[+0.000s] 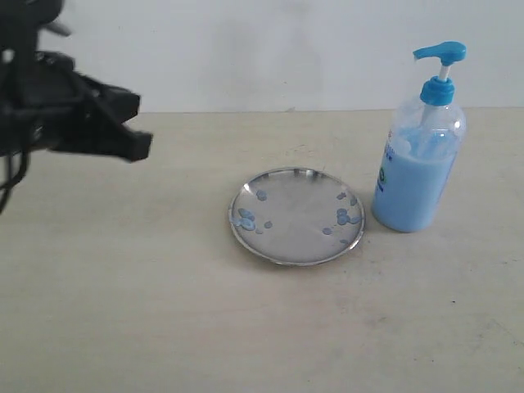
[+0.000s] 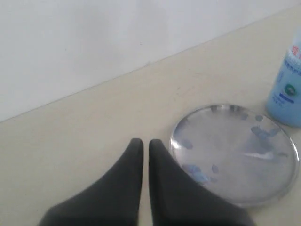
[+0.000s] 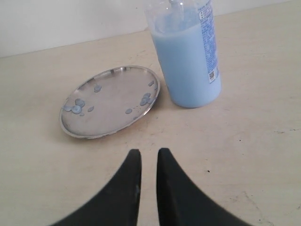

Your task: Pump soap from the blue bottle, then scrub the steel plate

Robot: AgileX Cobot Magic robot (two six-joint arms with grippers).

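Note:
The steel plate lies flat at the table's middle, with pale blue soap blobs along its left and right edges. Just right of it stands the blue bottle, about two-thirds full of light blue soap, pump head up. My left gripper hovers above the table well left of the plate, shut and empty. In the left wrist view its fingertips sit beside the plate. My right gripper is shut on nothing, short of the plate and bottle. It is out of the exterior view.
A pale wall runs along the table's far edge behind the bottle. Bare beige tabletop stretches in front of the plate and to its left.

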